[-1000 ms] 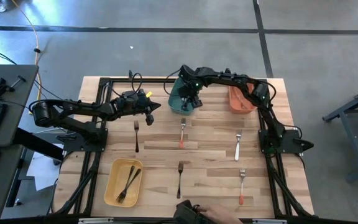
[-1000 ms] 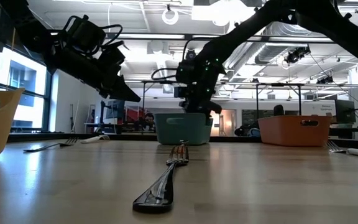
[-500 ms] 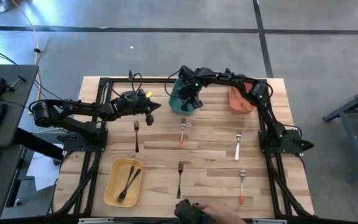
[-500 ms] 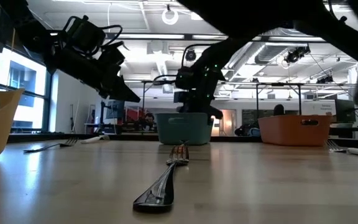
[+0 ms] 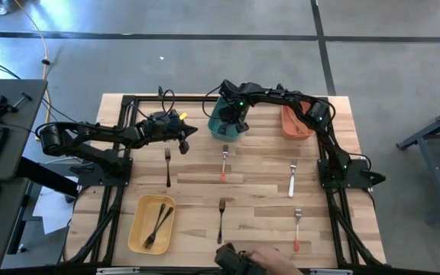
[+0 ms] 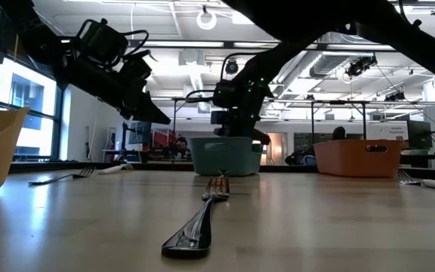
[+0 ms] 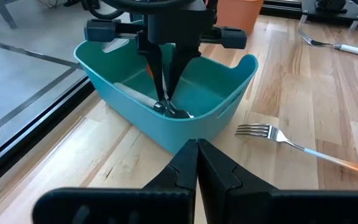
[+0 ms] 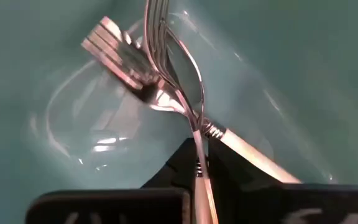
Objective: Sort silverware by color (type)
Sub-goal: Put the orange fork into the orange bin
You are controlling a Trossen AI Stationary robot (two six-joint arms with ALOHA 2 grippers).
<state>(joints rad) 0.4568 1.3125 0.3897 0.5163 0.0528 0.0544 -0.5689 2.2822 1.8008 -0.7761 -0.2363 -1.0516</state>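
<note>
the right gripper [image 5: 231,124] hangs inside the teal bin [image 7: 225,102] at the table's [image 5: 258,191] far edge, its fingers [image 7: 166,74] pinched on a red-handled fork [image 8: 185,93] whose tines point down to the bin floor, long axis near upright, beside a white-handled fork [image 8: 120,53] lying there. the left gripper [image 5: 183,140] waits with fingers together above the bare wood just beside the bin, near a black fork [image 5: 167,166] lying lengthwise. open board separates the other forks, two red-handled [image 5: 224,162], and the yellow bin [image 5: 137,229] with two black forks sits at the near-left.

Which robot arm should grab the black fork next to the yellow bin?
Probably the left. Its gripper hovers shut near that black fork, holding nothing. The right gripper is busy in the teal bin, gripping a red-handled fork.
</note>
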